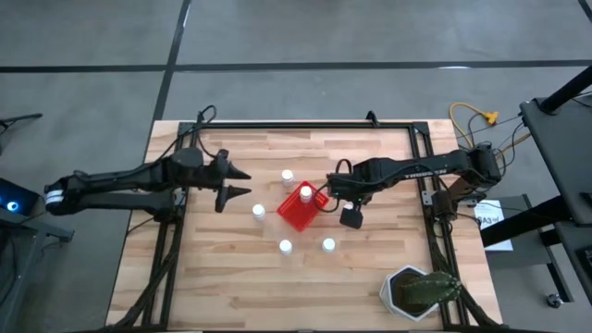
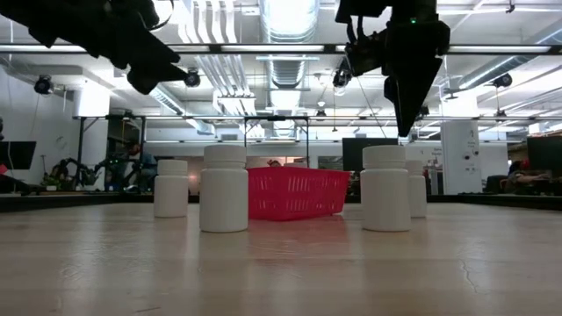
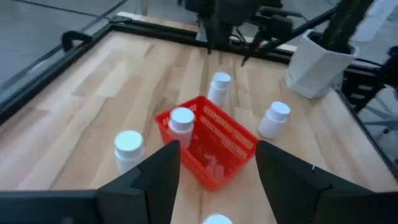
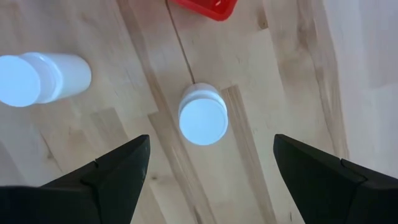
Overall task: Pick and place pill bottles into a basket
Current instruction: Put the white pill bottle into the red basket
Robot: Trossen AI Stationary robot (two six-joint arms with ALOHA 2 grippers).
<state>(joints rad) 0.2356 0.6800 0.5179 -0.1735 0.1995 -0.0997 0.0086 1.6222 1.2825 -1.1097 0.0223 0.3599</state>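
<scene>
The red basket [image 1: 298,213] stands mid-table, with one white pill bottle [image 1: 306,193] upright in its corner. Several more white bottles stand upright on the wood around it: one on the far side [image 1: 288,175], one to the left [image 1: 258,211], one to the right, and two on the near side [image 1: 286,246] [image 1: 328,245]. My right gripper [image 1: 350,217] [image 4: 211,140] hangs open, pointing down. It is above the bottle just right of the basket and clear of it. My left gripper [image 1: 244,182] [image 3: 217,146] is open and empty, held above the table left of the basket [image 3: 208,149].
A white pot with a green plant [image 1: 418,291] stands at the table's near right corner. A black frame rail [image 1: 305,127] runs around the tabletop. Bare wood lies along the near edge and at the left.
</scene>
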